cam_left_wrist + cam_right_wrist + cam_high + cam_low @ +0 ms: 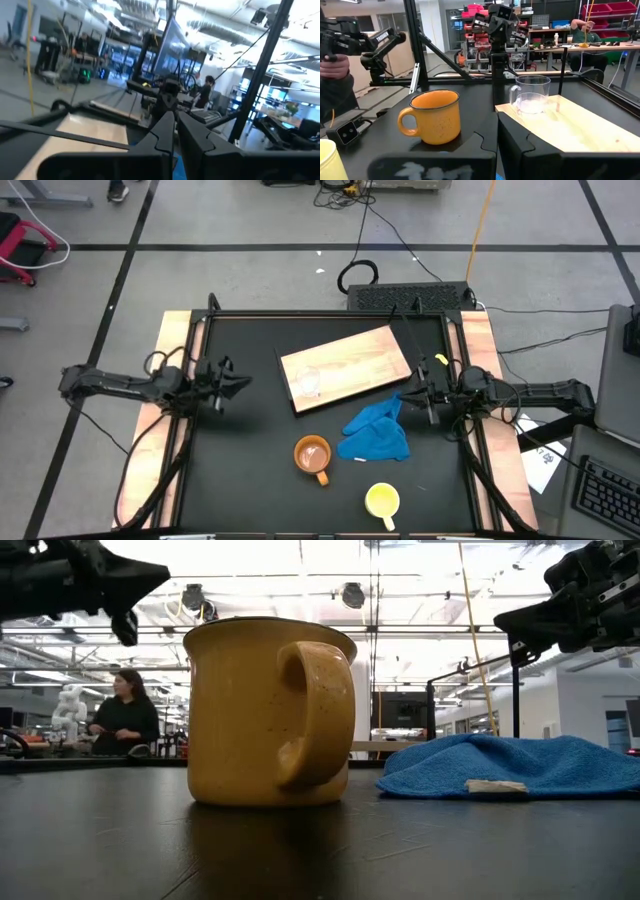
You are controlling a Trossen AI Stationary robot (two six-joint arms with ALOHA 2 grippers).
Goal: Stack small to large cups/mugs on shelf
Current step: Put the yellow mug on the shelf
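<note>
Glass cup [307,383] upright on shelf [350,365] near its left end, looks empty. Orange mug [313,454] on tabletop [240,470] below shelf, w/ blue cloth [374,433] just beside; yellow mug [383,501] nearer front edge. Left gripper [238,384] & right gripper [404,394] both pinched closed, holding nothing, at opposite table sides.

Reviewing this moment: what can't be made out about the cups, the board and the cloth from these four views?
- Yellow mug: cut off by the right wrist view's edge.
- Glass cup: in the high view, too faint to show its handle.
- Wooden board: partly hidden in the low view, behind the orange mug.
- Blue cloth: what it covers is hidden.
</note>
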